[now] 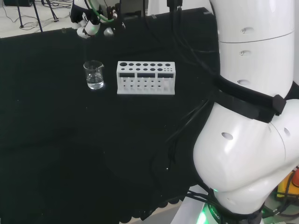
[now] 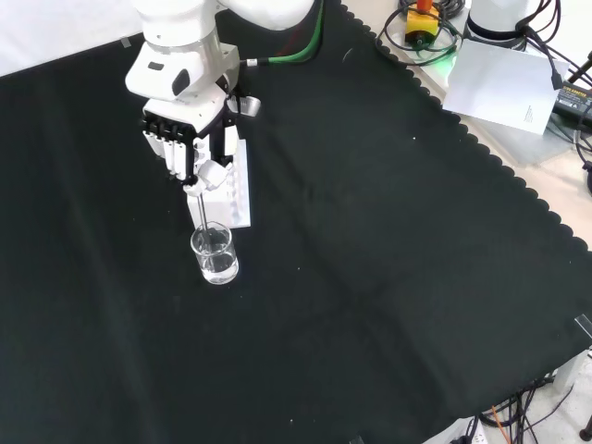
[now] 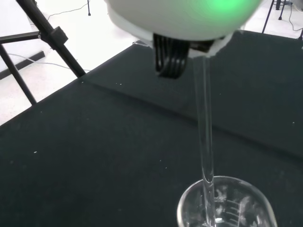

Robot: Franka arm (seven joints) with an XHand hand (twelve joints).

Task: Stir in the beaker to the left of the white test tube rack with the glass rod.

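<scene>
The hand (image 2: pixel 190 139) is gripping the glass rod (image 2: pixel 198 211) in curled fingers, hanging it upright. The beaker (image 2: pixel 215 255) is sitting directly beneath, beside the white test tube rack (image 2: pixel 233 192), with the rod tip dipping through its mouth.

white paper sheet (image 2: pixel 504 85) beside black cloth (image 2: pixel 370 277).

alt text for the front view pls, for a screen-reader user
The hand, coming in from the top, is shut on a glass rod whose lower end dips into a clear beaker on the black cloth. A white test tube rack stands just behind the beaker.
</scene>
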